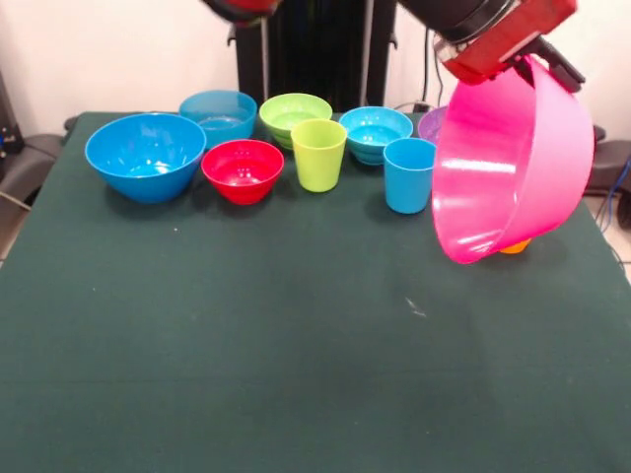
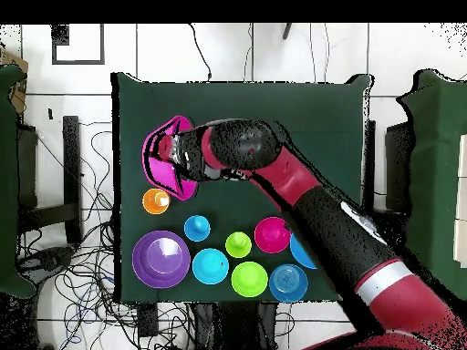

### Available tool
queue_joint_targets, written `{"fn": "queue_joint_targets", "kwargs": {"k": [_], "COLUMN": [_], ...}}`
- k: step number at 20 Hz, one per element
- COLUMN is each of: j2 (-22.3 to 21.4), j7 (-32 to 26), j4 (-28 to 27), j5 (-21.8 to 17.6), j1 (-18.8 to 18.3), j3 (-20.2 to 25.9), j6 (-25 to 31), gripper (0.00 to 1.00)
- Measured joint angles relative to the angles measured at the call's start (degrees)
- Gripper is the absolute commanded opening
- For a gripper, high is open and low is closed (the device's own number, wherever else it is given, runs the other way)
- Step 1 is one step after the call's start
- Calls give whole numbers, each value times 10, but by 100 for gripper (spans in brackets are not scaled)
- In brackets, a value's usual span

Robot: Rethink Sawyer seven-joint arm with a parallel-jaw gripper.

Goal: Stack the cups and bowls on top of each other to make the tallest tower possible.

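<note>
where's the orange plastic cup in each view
Front view: the orange plastic cup shows only as a sliver at right, under the lifted huge pink plastic bowl.
Overhead view: it stands at left, just below that bowl.
Shared landmark: the light blue plastic cup nearby.

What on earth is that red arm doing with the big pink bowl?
The robot's end effector holds the huge pink bowl by its rim, tilted on its side in the air above the green table. The other pieces sit unstacked in a loose row: the large blue bowl, red bowl, lime green cup and light blue cup. No tower exists yet.
</note>
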Motion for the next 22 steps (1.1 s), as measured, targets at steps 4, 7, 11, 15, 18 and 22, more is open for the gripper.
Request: {"fn": "queue_joint_targets", "kwargs": {"k": [4, 7, 11, 15, 18, 22], "j2": [49, 76, 120, 163, 194, 226], "j7": [0, 0, 0, 0, 0, 0], "j4": [13, 19, 27, 28, 27, 24], "j5": [0, 0, 0, -11, -32, -59], "j1": [-40, -58, -81, -93, -93, -95], "j3": [39, 59, 95, 129, 144, 154], "j6": [0, 0, 6, 23, 57, 111], "gripper": [0, 0, 0, 0, 0, 0]}}
